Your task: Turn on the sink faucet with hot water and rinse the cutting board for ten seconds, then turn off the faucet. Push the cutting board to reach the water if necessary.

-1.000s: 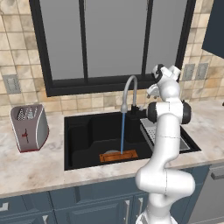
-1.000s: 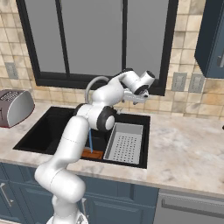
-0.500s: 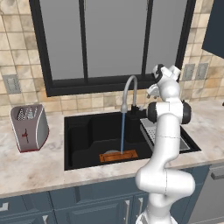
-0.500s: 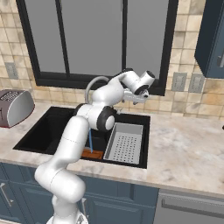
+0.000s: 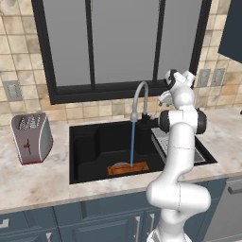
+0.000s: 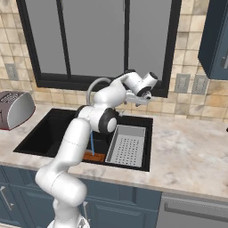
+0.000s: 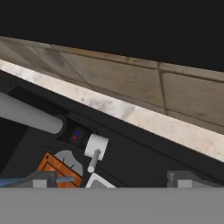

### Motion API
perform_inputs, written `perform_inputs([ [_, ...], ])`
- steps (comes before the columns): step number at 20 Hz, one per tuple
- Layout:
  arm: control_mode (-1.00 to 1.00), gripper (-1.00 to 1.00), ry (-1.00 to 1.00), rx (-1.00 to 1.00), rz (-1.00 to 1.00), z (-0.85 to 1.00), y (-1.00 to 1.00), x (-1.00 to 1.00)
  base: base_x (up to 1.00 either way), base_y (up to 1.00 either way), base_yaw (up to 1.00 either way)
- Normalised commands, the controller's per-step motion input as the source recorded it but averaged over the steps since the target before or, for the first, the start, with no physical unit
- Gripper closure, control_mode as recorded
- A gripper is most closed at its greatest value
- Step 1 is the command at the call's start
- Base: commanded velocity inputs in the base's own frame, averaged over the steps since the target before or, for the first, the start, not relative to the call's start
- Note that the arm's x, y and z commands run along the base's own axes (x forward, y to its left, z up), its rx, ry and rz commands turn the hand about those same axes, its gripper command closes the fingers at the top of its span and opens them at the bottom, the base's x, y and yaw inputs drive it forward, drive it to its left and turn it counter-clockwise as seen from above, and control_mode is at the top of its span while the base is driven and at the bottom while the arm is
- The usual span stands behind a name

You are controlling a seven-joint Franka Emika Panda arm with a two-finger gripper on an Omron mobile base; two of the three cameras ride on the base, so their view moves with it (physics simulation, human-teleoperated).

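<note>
A: How many boards?
B: One cutting board (image 5: 128, 168) on the sink (image 5: 85, 156) floor, one stream of water (image 5: 132, 144) from the faucet (image 5: 140, 99) landing on it.
A: The gripper (image 7: 111, 178)?
B: Jaws wide, empty, near the faucet's lever (image 7: 94, 160). One rack (image 6: 127, 145), one toaster (image 5: 31, 137).

Hidden parts at the sink

The arm (image 6: 84, 129) covers part of the cutting board (image 6: 94, 156) in the right base view; the faucet's lever (image 5: 144, 116) is too small to read.
</note>
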Motion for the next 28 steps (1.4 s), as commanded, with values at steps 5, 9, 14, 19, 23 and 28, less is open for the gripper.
perform_inputs([
  [5, -1.00, -1.00, 0.00, 0.00, 0.00, 0.00, 0.00, 0.00, 0.00, 0.00, 0.00],
  [9, -1.00, -1.00, 0.00, 0.00, 0.00, 0.00, 0.00, 0.00, 0.00, 0.00, 0.00],
  [14, -1.00, -1.00, 0.00, 0.00, 0.00, 0.00, 0.00, 0.00, 0.00, 0.00, 0.00],
  [19, -1.00, -1.00, 0.00, 0.00, 0.00, 0.00, 0.00, 0.00, 0.00, 0.00, 0.00],
  [23, -1.00, -1.00, 0.00, 0.00, 0.00, 0.00, 0.00, 0.00, 0.00, 0.00, 0.00],
  [28, -1.00, -1.00, 0.00, 0.00, 0.00, 0.00, 0.00, 0.00, 0.00, 0.00, 0.00],
])
